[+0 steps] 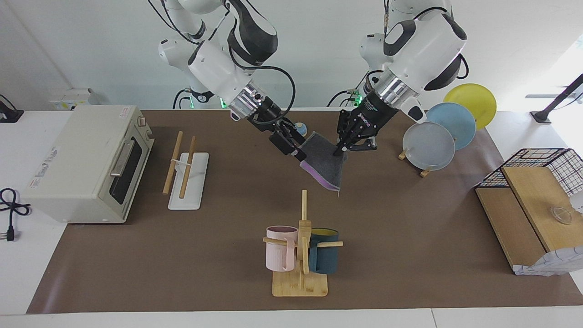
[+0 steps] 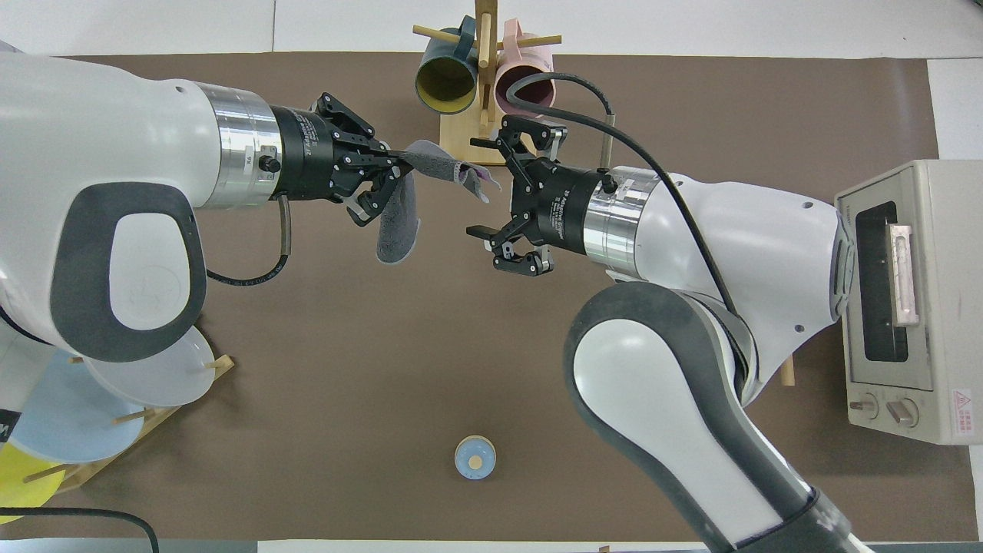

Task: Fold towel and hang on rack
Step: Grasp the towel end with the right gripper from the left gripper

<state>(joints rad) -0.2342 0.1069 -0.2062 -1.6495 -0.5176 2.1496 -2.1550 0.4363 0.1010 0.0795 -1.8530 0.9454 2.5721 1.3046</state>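
Purple-and-grey towel (image 1: 324, 163) hangs in the air over the middle of the table, folded, dark grey face outward with a purple edge along the bottom. Left gripper (image 1: 339, 148) is clamped on one upper corner of it, fingertips together. Right gripper (image 1: 297, 146) sits just beside the towel's other upper corner with its jaws spread wide; whether it touches the cloth cannot be told.

Rack (image 1: 187, 169), two slanted wooden rods on a white base, stands toward the right arm's end of the table, well apart from the towel, nothing on it. Toaster oven (image 1: 86, 164) sits just beside the rack, at the table's end.

Mug stand (image 1: 301, 255) with a pink mug (image 1: 280, 254) and a dark teal mug (image 1: 324, 256) stands farther from the robots than the towel. Plate stand with three plates (image 1: 429, 146) is at the left arm's end, a wire basket (image 1: 542, 171) and wooden board farther along. Small blue round piece (image 2: 475, 457) lies near the robots.

Open brown mat (image 1: 227, 237) between towel and rack, and along the edge farthest from the robots.
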